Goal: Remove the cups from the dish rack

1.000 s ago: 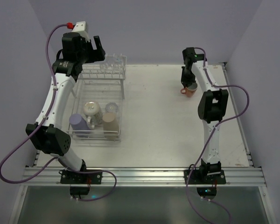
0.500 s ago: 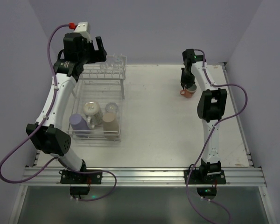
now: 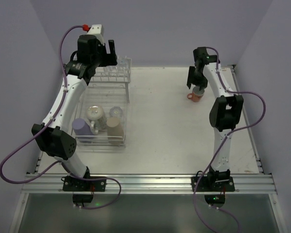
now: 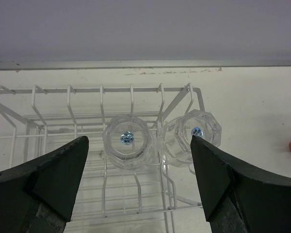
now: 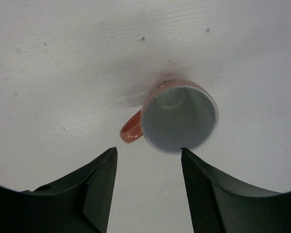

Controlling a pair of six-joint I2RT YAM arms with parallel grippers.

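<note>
The left gripper [image 4: 138, 155], fingers apart, is hovering above the rack [image 4: 53, 116]; one glass [image 4: 126, 141] is sitting directly between them, a second glass [image 4: 193, 134] nearer the right finger. The right gripper [image 5: 148, 160], also apart, is hanging over the mug [image 5: 179, 116] on the table [image 5: 63, 73].

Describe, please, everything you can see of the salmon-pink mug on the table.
The salmon-pink mug stands upright on the white table, mouth up and empty, at the far right, well apart from the dish rack. It looks like glazed ceramic: salmon outside, pale grey inside, with one loop handle. The right gripper hovers open above it, not touching it as far as shows.
</note>
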